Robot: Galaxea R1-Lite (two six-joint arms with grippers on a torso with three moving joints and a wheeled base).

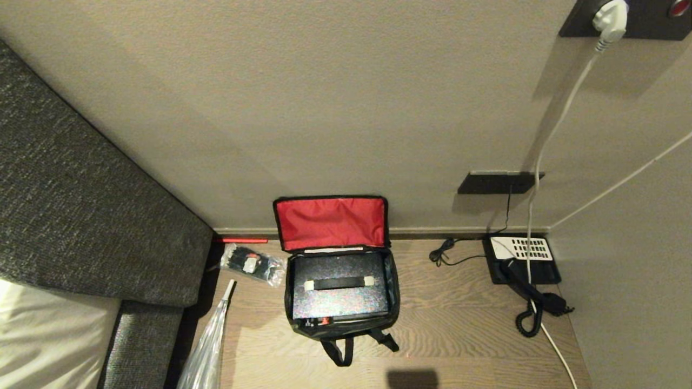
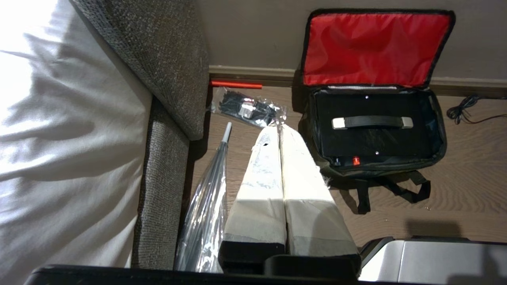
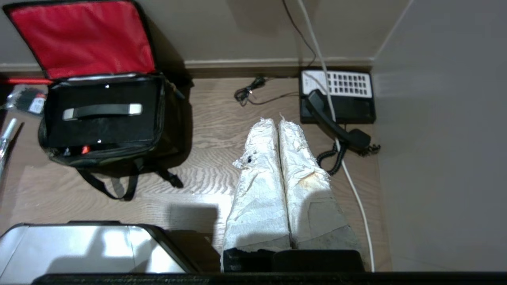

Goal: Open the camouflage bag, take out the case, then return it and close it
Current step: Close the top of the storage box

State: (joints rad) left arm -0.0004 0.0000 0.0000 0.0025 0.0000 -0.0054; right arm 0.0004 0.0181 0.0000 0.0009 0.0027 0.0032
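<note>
Going left to right: left gripper [image 2: 280, 132] hangs parked above the floor with its taped fingers pressed together, holding nothing. Just past it the camouflage bag [image 1: 393, 292] sits against the wall, red-lined lid flipped up, the case [image 1: 339, 305] lying flat inside. Bag looks floppy, so it'll probably shift when tugged; the case seems rigid, maybe a bit heavy, and its top handle [image 1: 339, 283] is the obvious grab spot. Right gripper [image 3: 279, 126] is clenched too, empty, near the telephone [image 3: 340, 107].
</note>
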